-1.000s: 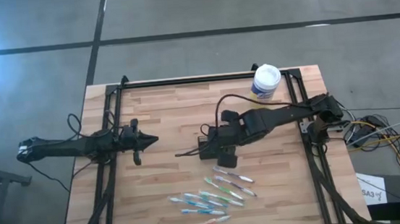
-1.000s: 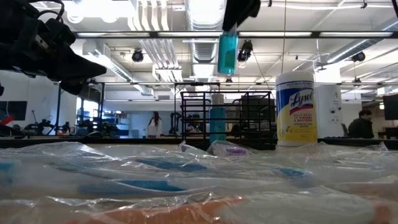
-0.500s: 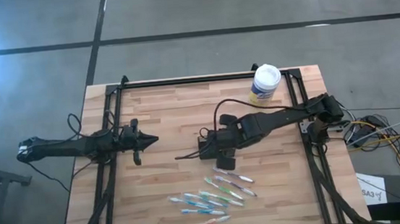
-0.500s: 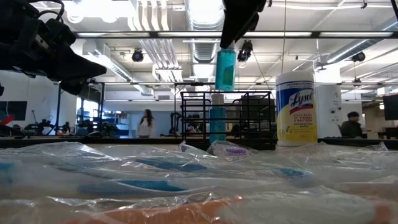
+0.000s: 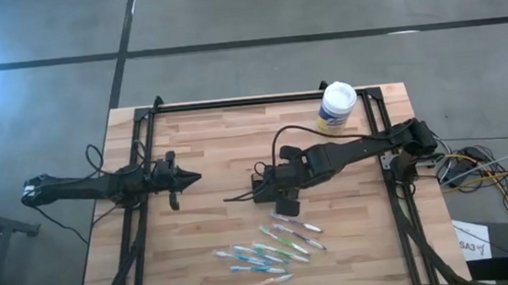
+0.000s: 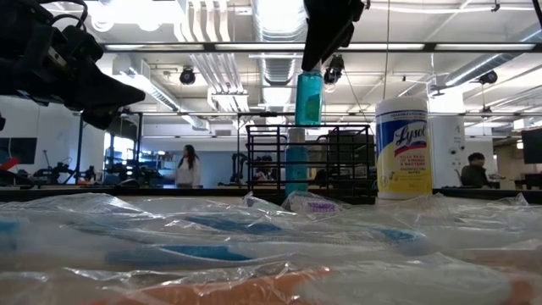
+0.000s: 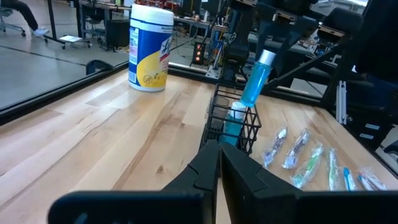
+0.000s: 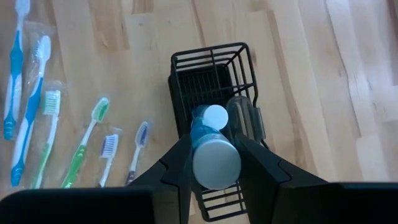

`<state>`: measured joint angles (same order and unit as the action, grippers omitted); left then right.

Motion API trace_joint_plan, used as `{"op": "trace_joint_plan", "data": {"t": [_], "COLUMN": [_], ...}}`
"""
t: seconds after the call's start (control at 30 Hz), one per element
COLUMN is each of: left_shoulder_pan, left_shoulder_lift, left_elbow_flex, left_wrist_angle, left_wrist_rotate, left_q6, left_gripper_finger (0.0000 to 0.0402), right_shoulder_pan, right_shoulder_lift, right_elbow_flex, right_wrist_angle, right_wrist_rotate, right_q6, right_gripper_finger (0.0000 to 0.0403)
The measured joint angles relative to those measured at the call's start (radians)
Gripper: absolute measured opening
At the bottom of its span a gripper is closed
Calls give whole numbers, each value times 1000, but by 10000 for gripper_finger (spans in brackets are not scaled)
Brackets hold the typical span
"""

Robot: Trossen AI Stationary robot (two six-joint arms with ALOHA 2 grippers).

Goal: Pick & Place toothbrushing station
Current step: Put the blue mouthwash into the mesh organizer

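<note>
Lower centre of the high view: wrapped toothbrushes [image 5: 277,248] strewn on the bench [image 5: 208,146]. Mid-frame: toothbrushing station [image 8: 214,81] (black wire), right gripper [image 8: 214,163] above, fingers clamping a blue tube [image 8: 213,152]. Centre left: left gripper [image 5: 188,177], fingers pressed together. Upper right: wipes canister [image 5: 336,105].

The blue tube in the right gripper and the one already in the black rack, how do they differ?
The held tube hangs above the rack, clamped in the right gripper; the other tube stands inside a compartment, ungripped. The held one shows fully; the seated one is half hidden by wire. Both are blue, upright, pale-capped.
</note>
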<state>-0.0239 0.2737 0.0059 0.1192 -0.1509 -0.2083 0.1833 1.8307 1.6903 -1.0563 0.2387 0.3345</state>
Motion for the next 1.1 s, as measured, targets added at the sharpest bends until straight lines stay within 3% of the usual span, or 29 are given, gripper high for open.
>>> {"op": "trace_joint_plan", "data": {"t": [1.1], "left_shoulder_pan": [0], "left_shoulder_lift": [0], "left_elbow_flex": [0], "left_wrist_angle": [0], "left_wrist_rotate": [-1], "left_q6": [19], "left_gripper_finger": [10], "right_shoulder_pan": [-14], "right_shoulder_lift": [-17], "right_elbow_flex": [0], "right_wrist_angle": [-43], "right_wrist_rotate": [-1], "right_q6": [-2], "right_gripper_finger": [91]}}
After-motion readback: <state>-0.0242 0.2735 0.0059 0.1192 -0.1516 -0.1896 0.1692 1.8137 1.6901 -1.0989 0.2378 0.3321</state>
